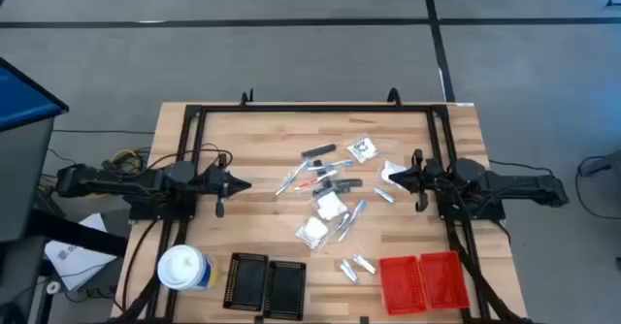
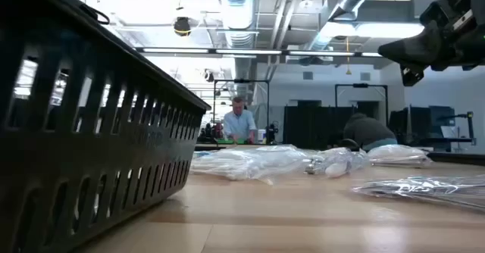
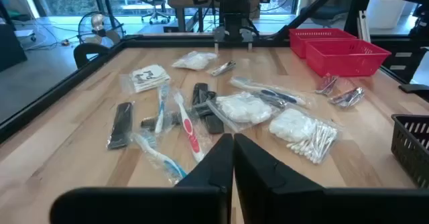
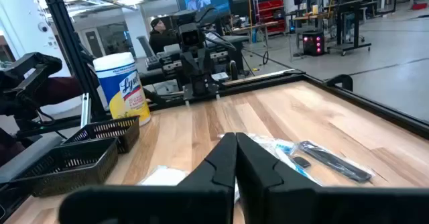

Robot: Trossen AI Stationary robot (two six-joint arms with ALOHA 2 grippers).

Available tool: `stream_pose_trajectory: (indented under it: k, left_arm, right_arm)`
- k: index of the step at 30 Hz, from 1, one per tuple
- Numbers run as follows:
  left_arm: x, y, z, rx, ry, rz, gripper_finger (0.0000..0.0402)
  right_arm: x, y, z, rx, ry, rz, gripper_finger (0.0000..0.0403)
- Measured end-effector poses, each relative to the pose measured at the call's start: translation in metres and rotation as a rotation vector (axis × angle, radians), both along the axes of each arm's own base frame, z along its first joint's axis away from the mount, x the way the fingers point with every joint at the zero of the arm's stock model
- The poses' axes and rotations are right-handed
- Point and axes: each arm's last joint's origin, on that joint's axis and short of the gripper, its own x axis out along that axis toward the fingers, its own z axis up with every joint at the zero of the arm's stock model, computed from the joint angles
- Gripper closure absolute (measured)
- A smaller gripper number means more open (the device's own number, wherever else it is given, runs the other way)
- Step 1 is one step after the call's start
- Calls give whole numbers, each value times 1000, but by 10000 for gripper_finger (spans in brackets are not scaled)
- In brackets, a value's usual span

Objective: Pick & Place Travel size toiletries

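Travel size toiletries (image 1: 330,190): wrapped toothbrushes, cotton-swab packets, dark combs and foil sachets, scattered mid-counter (image 1: 262,140) between both arms. Left hand (image 1: 243,185): fingers pressed together, empty, left of the pile. Right hand (image 1: 386,178): fingers together, empty, at the pile's right edge. Red trays (image 1: 419,280): front right.

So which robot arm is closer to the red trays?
The right one. The right end effector sits at the table's right side, with the red trays just toward the near edge from it. The left end effector is across the table.
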Motion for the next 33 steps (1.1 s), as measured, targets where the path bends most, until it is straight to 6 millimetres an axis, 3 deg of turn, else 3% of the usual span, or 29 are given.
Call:
stream_pose_trajectory:
  k: [33]
  left_arm:
    - [0, 0, 1, 0, -11, 0, 394]
  right_arm:
    - [0, 0, 0, 0, 0, 0, 403]
